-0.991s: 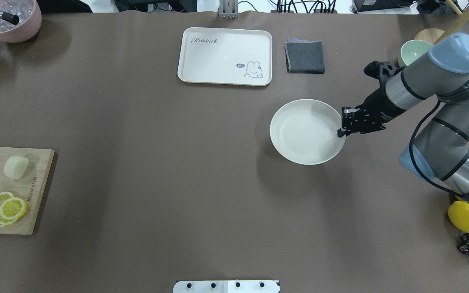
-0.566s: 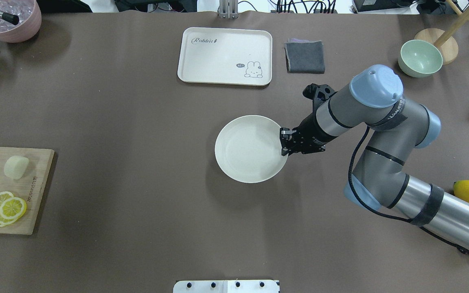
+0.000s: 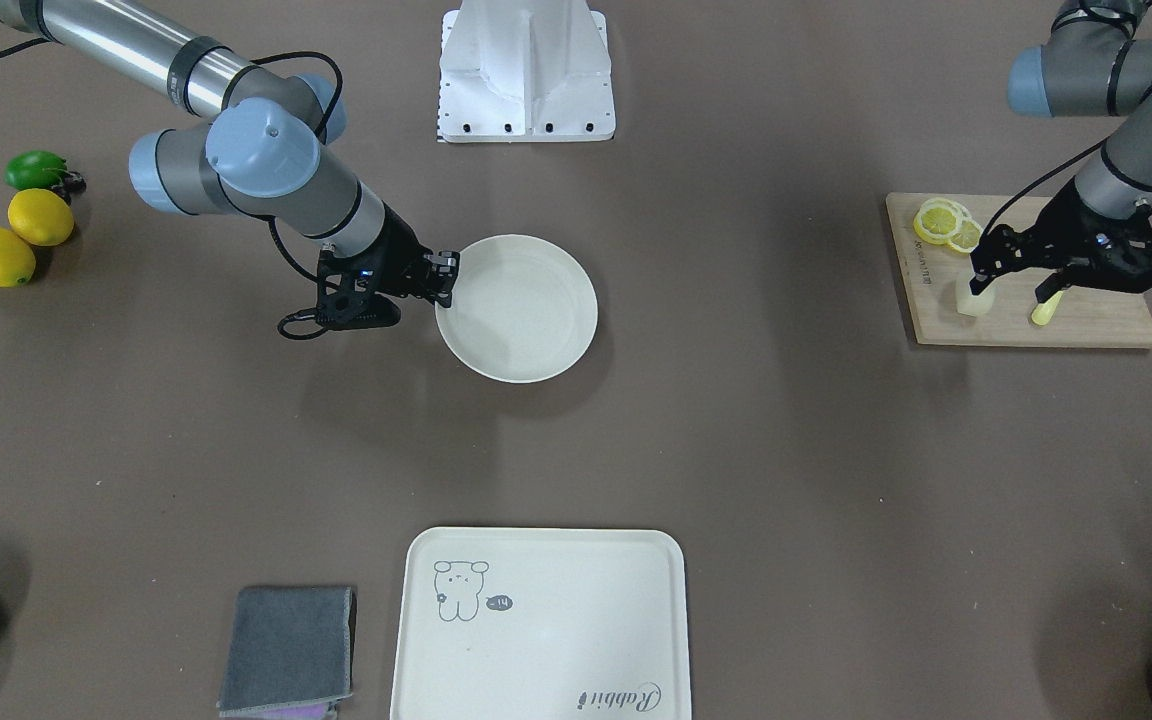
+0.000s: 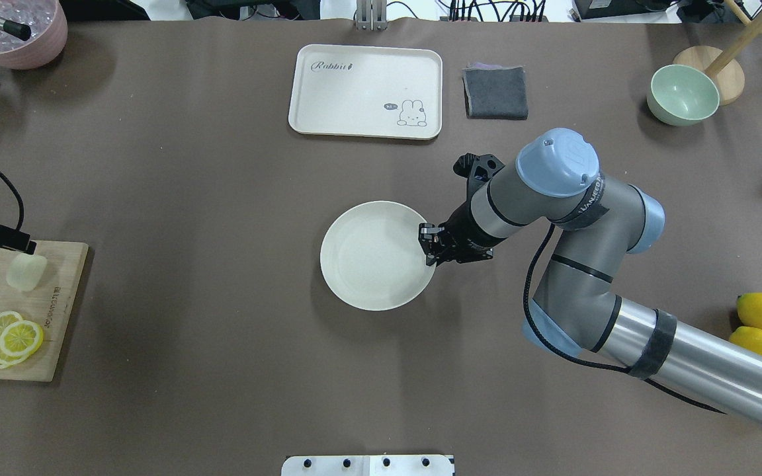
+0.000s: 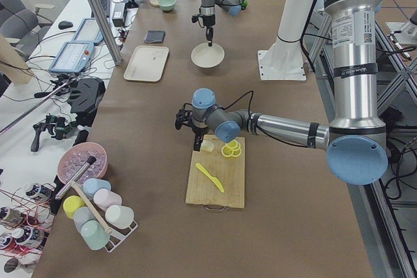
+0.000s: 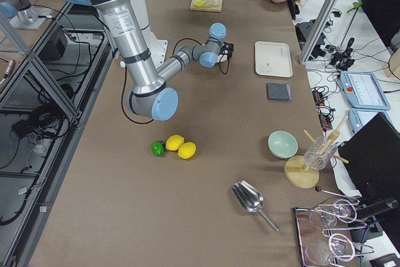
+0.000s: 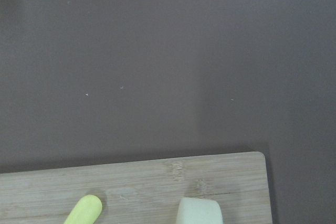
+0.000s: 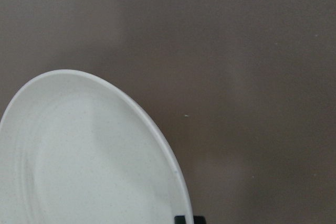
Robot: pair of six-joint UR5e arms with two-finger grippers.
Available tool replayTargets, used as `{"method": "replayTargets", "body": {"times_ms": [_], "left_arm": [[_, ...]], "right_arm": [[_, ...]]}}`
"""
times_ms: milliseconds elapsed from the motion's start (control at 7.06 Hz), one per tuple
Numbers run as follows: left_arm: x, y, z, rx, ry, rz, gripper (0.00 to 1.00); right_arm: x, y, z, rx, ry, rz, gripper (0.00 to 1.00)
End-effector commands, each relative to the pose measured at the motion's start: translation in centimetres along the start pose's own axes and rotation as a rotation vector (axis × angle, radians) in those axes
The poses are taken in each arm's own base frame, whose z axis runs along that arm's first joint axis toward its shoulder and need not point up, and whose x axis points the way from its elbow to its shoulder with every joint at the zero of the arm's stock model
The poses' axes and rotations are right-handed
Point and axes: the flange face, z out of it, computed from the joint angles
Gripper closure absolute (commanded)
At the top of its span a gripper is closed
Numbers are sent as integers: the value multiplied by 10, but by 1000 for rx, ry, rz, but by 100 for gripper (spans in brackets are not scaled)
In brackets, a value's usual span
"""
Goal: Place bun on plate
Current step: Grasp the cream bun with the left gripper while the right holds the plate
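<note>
The right claw [image 4: 428, 246] is clamped on the rim of the plate [image 4: 368, 261], at the edge nearest its own arm. The plate is held up above the brown table [image 4: 222, 198] and spreads away from that claw toward the robot's left.

The left claw [image 3: 1011, 288] hangs low over the cutting board [image 3: 1086, 325] with its fingers apart. The bun [image 3: 971, 300] lies on the board right beneath one fingertip, not between the two, and whether that fingertip touches it cannot be told. A yellow-green stick [image 3: 1039, 313] lies beneath the other fingertip. Lemon slices [image 3: 946, 222] overlap on the board just past the bun, on the robot's side of this claw. The bun is well apart from the plate, far off to the right claw's left.
</note>
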Motion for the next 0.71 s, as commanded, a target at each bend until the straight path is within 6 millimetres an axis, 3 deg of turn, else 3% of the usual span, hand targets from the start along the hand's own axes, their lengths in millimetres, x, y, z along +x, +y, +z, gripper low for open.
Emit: {"method": "replayTargets", "body": {"times_ms": [0, 283, 566], "left_arm": [[6, 7, 22, -17, 11, 31, 20], [5, 15, 24, -25, 15, 44, 31], [8, 17, 28, -32, 17, 53, 49]], "right_arm": [[-3, -4, 6, -1, 7, 5, 100], [-3, -4, 6, -1, 7, 6, 100], [-1, -6, 6, 0, 6, 6, 100]]}}
